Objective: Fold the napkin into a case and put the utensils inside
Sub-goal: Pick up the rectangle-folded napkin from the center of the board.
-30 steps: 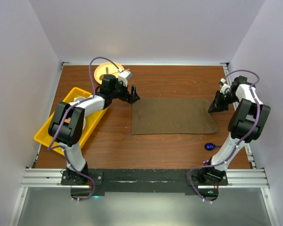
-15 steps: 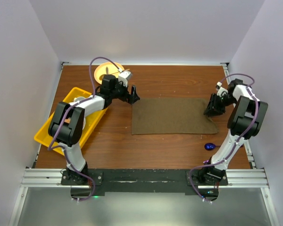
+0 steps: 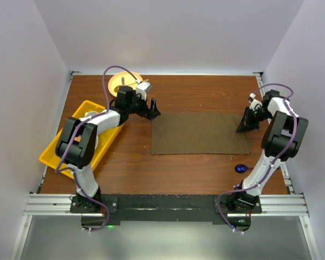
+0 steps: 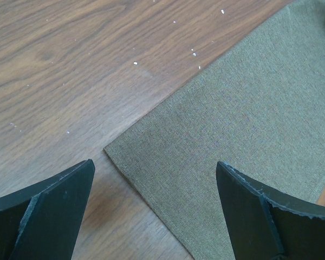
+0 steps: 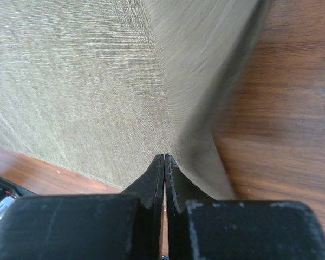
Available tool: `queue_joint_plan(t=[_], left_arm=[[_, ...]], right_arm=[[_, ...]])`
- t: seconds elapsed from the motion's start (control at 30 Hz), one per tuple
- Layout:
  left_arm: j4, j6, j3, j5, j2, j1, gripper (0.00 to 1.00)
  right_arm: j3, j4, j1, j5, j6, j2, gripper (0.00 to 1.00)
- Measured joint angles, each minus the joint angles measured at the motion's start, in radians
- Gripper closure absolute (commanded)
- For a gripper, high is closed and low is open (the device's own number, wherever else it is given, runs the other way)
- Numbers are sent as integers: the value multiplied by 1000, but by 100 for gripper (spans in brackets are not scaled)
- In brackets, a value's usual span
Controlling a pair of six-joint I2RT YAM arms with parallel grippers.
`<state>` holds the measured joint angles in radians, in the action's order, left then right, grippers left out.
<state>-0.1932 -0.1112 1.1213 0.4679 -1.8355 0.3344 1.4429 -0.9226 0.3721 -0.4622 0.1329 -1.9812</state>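
The olive-brown napkin (image 3: pixel 197 132) lies flat in the middle of the table. My left gripper (image 3: pixel 153 111) hovers open over its far left corner, and in the left wrist view that corner of the napkin (image 4: pixel 244 108) lies between the spread tips of the left gripper (image 4: pixel 154 168). My right gripper (image 3: pixel 244 125) is at the napkin's far right corner. In the right wrist view the right gripper (image 5: pixel 164 157) is shut empty above the napkin (image 5: pixel 70 81), which rises in a crease beside the tips. A blue-purple spoon (image 3: pixel 241 168) lies near the right arm.
A yellow tray (image 3: pixel 78 138) sits at the left edge of the table. A round yellow plate (image 3: pixel 123 82) stands at the far left behind the left arm. Side walls close in the table on both sides.
My right gripper moved in over the napkin's far right corner, opened briefly and shut empty above the cloth. The left arm has not moved.
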Motion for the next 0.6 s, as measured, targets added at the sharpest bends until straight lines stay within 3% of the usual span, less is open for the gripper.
queue_joint_plan(t=[0.07, 0.1, 0.13, 0.23, 0.33, 0.6], left_arm=[[0, 0, 0, 0, 0, 0, 0], [0, 0, 0, 0, 0, 0, 0], [0, 0, 0, 0, 0, 0, 0], [0, 0, 0, 0, 0, 0, 0], [0, -1, 0, 0, 0, 0, 0], [0, -1, 0, 0, 0, 0, 0]], right_arm=[[0, 0, 0, 1, 0, 18, 98], [0, -1, 0, 4, 0, 28, 88], [0, -1, 0, 9, 1, 37, 61], [0, 6, 0, 55, 6, 53, 41], [0, 22, 2, 102, 20, 55, 34], [0, 38, 23, 181, 73, 50, 35]])
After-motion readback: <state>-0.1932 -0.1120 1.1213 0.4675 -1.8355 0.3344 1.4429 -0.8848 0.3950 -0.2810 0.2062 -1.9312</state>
